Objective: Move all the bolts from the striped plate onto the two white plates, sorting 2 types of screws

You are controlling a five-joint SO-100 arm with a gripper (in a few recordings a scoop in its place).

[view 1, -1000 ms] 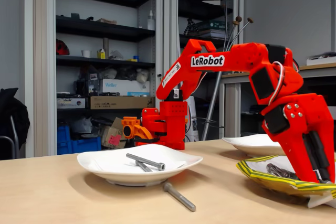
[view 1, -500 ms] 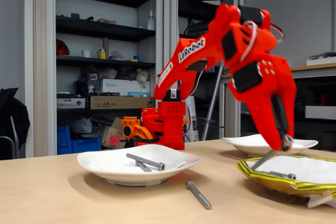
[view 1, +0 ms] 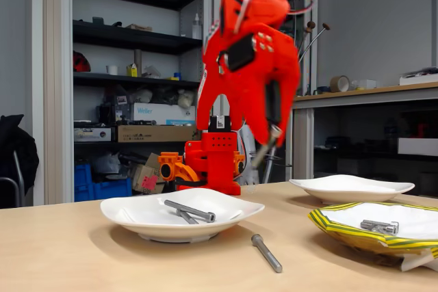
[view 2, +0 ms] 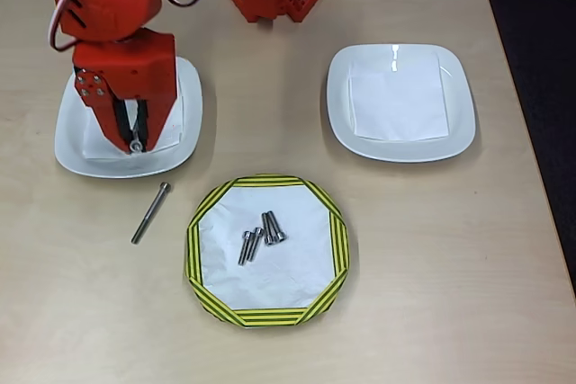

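Hanging above the left white plate in the overhead view, the gripper clenched on a long bolt, blurred, hiding that plate's bolts, striped plate beside it holding four short bolts, stray bolt on the table between them.

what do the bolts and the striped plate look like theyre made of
The bolts look like bare metal, silver-grey with glints on their round heads, probably steel. The striped plate looks like paper or thin card: matte, with flat printed yellow and dark stripes and an angular, slightly crumpled rim seen in the fixed view. By contrast, the white plate is glossy with reflections, likely ceramic.
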